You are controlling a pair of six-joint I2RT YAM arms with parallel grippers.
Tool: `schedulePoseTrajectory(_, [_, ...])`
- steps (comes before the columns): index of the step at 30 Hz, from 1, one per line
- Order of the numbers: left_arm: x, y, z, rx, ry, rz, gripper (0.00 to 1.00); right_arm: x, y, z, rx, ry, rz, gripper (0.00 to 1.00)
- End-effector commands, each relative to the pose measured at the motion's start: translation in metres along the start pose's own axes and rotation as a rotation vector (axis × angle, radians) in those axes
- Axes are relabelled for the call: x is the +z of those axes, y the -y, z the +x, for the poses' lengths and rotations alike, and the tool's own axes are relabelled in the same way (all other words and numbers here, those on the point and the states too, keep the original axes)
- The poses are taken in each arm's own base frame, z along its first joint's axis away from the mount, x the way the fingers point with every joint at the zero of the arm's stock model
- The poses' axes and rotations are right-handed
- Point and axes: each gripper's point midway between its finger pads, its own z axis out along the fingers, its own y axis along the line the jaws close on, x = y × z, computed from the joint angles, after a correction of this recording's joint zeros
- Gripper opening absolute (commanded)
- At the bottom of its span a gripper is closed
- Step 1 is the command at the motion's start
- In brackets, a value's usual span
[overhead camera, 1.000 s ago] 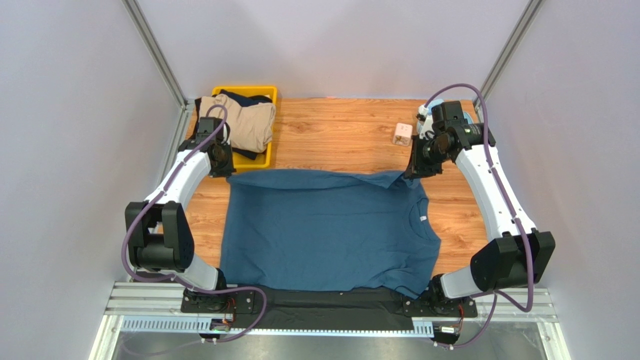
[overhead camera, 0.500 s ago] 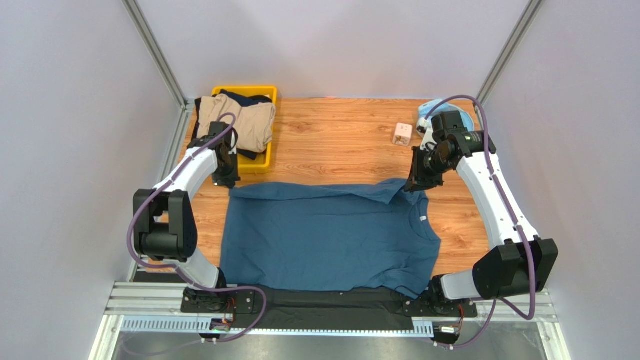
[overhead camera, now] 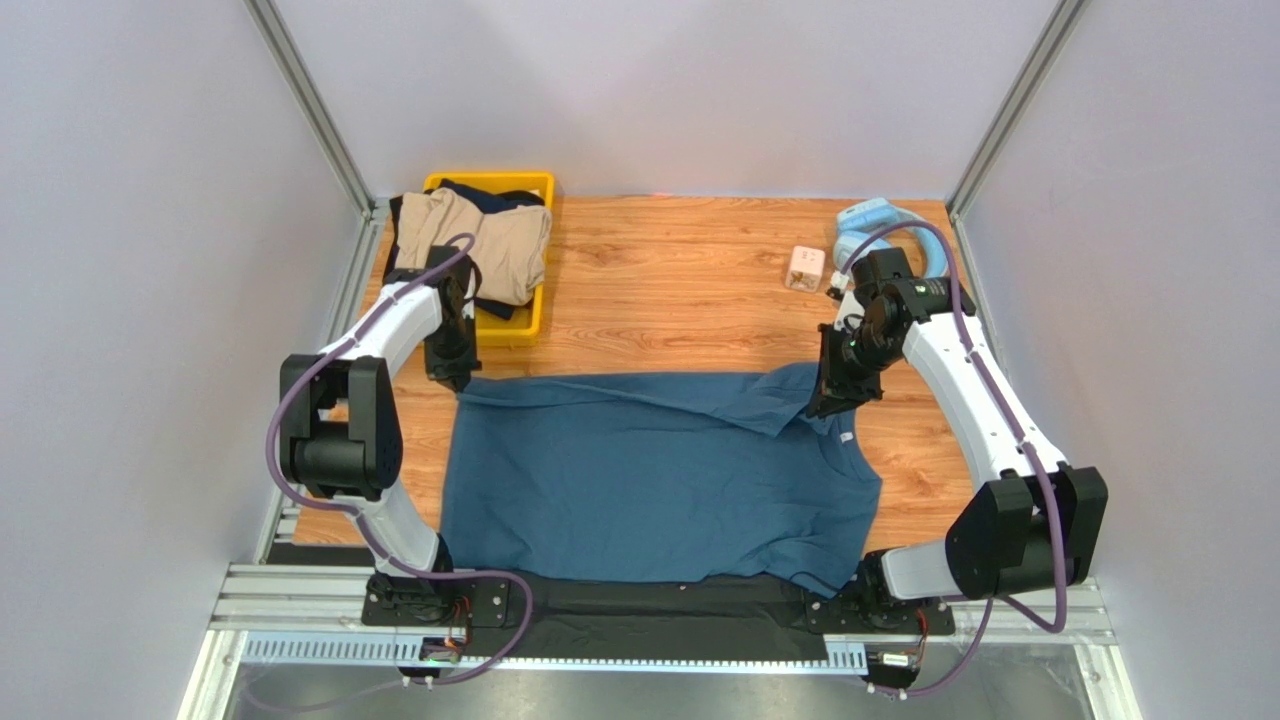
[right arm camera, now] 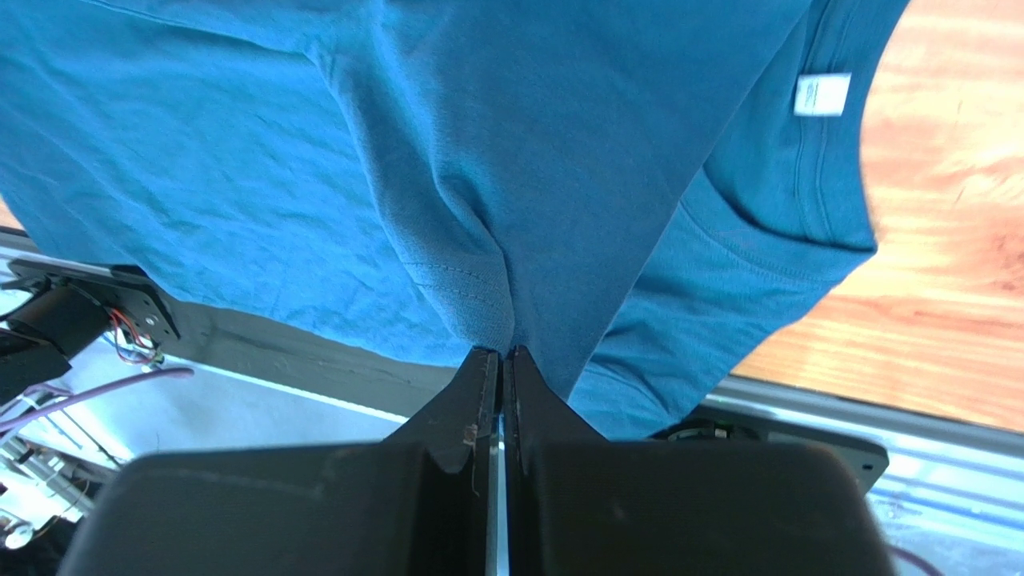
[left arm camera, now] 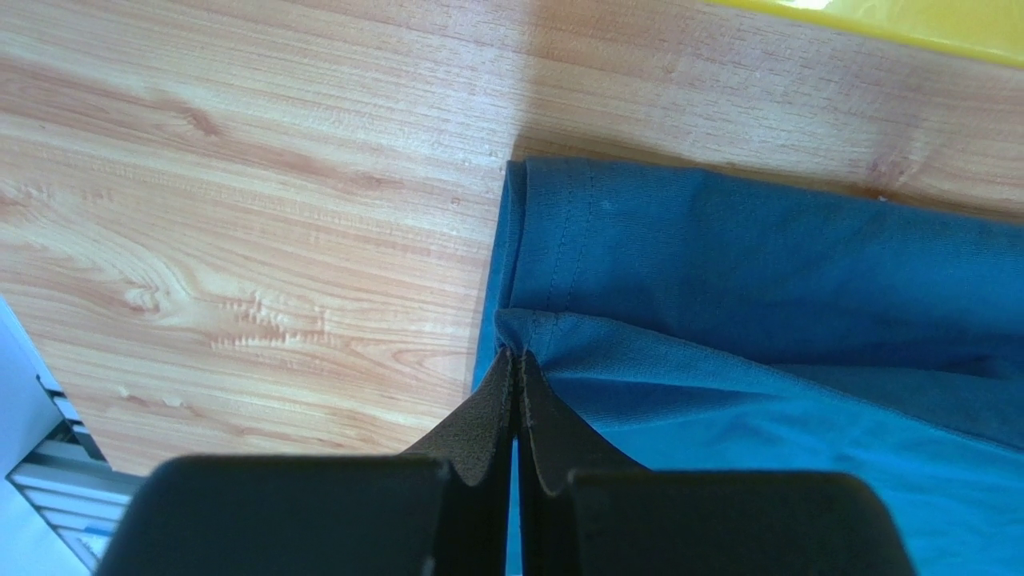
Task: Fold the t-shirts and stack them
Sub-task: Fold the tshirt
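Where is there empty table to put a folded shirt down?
The biggest bare patch of table lies beyond the teal shirt, between the yellow bin and the small block. A narrower strip runs right of the shirt, under the right arm. Crowded: the far left corner, where clothes fill the bin, and the far right by the headphones.

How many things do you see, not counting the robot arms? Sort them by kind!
Shirts: 3 (blue shirt, tan shirt, navy shirt)
Yellow bin: 1
Small block: 1
Light-blue headphones: 1
Total: 6

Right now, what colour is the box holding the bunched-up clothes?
Yellow. The box shows best in the top external view.
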Motion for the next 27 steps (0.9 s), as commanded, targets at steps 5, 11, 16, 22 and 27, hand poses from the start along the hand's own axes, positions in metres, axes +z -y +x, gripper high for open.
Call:
schedulePoseTrajectory(5, [-0.01, -0.001, -0.005, -0.021, -0.015, -0.019, 0.25, 0.008, 0.006, 0.02, 0.046, -0.071, 0.027, 0.0])
schedulePoseTrajectory(11, [-0.022, 0.002, -0.011, -0.04, 0.027, 0.009, 0.27, 0.017, 0.008, 0.025, 0.05, -0.109, 0.036, 0.0])
schedulePoseTrajectory(16, [-0.038, 0.01, -0.022, -0.038, 0.103, 0.069, 0.28, 0.012, 0.005, 0.026, 0.063, -0.098, 0.034, 0.09])
schedulePoseTrajectory(22, [-0.042, 0.034, -0.022, -0.001, 0.125, 0.136, 0.28, -0.011, -0.001, 0.014, 0.056, 0.016, 0.029, 0.27])
schedulePoseTrajectory(27, [-0.04, 0.054, -0.019, 0.033, 0.118, 0.171, 0.28, -0.021, 0.0, -0.008, 0.033, 0.085, 0.064, 0.29])
